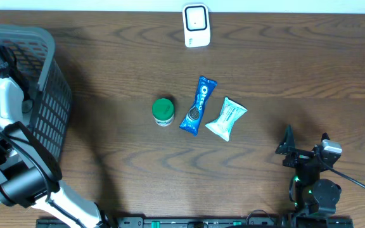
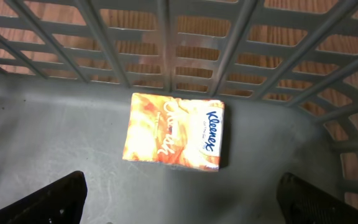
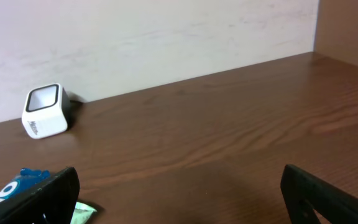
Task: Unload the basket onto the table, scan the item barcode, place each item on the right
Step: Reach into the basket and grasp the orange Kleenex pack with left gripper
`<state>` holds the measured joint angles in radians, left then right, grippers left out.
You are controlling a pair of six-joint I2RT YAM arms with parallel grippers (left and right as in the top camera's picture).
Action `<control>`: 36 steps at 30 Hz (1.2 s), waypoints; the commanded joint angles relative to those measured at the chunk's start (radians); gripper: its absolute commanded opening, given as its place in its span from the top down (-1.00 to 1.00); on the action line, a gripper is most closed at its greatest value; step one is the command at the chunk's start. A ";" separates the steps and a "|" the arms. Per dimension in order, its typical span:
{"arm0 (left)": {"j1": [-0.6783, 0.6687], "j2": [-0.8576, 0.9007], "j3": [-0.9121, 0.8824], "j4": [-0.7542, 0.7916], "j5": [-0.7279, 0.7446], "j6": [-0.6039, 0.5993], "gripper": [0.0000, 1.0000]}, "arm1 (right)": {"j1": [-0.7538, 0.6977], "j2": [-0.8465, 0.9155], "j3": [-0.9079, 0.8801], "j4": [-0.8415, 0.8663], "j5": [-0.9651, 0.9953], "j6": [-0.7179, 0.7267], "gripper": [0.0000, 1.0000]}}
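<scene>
While the left pincer [image 2: 179,202] hangs spread above a Kleenex pack [image 2: 174,132] inside the basket [image 1: 43,95], the right pincer [image 1: 306,144] rests spread over the worktop [image 1: 106,57].

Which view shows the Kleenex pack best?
Left wrist. The Kleenex pack lies flat on the basket floor, logo readable, unobstructed. Overhead shows the basket, but the left arm covers its inside, so no pack is visible. Right wrist faces the table and wall, not the basket.

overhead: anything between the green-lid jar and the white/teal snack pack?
Yes: the blue Oreo pack lies between the green-lid jar and the white/teal snack pack, apart from both. Seen in the overhead view.
</scene>
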<state>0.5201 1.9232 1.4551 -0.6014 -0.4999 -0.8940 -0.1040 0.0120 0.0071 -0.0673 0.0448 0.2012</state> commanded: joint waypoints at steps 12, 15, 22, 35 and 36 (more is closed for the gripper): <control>0.079 0.129 0.000 0.041 -0.009 -0.005 -0.96 | 0.006 -0.005 -0.002 -0.003 0.009 0.007 -0.99; 0.088 0.144 0.000 0.072 -0.003 0.018 -0.95 | 0.006 -0.005 -0.002 -0.003 0.009 0.007 -0.98; 0.088 0.176 0.000 0.151 0.097 0.138 -0.96 | 0.006 -0.005 -0.002 -0.003 0.009 0.007 -0.98; 0.088 0.241 0.000 0.139 0.100 0.139 -0.96 | 0.006 -0.005 -0.002 -0.003 0.009 0.007 -0.99; 0.088 0.248 0.000 0.132 0.100 0.139 -0.89 | 0.006 -0.005 -0.002 -0.003 0.009 0.007 -0.98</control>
<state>0.6067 2.1078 1.4559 -0.4450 -0.4053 -0.7780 -0.1040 0.0120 0.0071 -0.0673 0.0448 0.2012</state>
